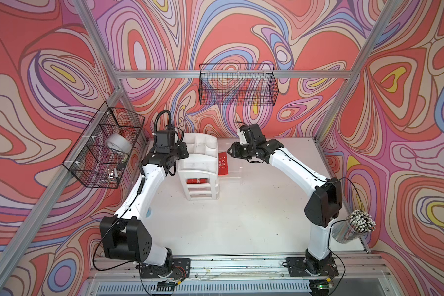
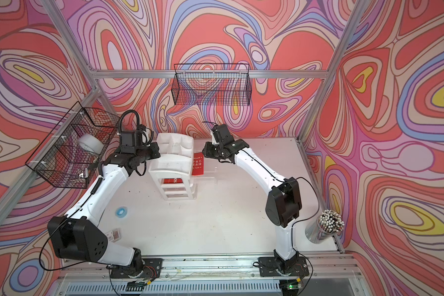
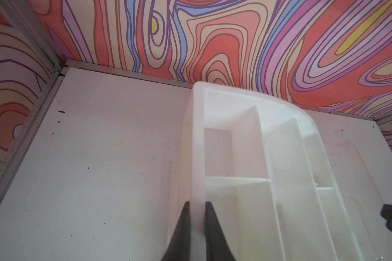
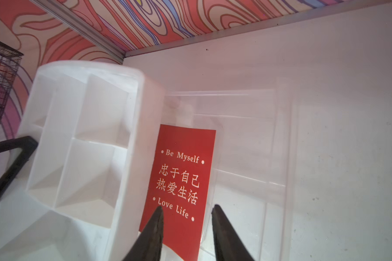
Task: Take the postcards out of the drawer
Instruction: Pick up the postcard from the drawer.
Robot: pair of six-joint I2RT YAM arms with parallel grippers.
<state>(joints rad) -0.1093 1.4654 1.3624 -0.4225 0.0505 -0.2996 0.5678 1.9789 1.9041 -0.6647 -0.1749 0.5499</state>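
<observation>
Both top views sit high above the front edge of the tabletop point(image 1: 241, 225), angled steeply down toward the back wall point(image 1: 241, 30), far enough to hold the whole workspace. Left wrist camera rides close behind the left tool point(image 3: 197, 204), facing out over the drawer unit point(image 3: 247, 146); right wrist camera does likewise behind the right tool point(image 4: 187, 207). All 4 views share the drawer unit's compartmented top.

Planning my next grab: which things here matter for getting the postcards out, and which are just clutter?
Job: red postcard in the clear drawer; second red postcard inside the drawer unit; left gripper shut on its rim; right gripper open above the first card.
Lying about: tape roll in side basket; back basket; jar of sticks; blue ring.
</observation>
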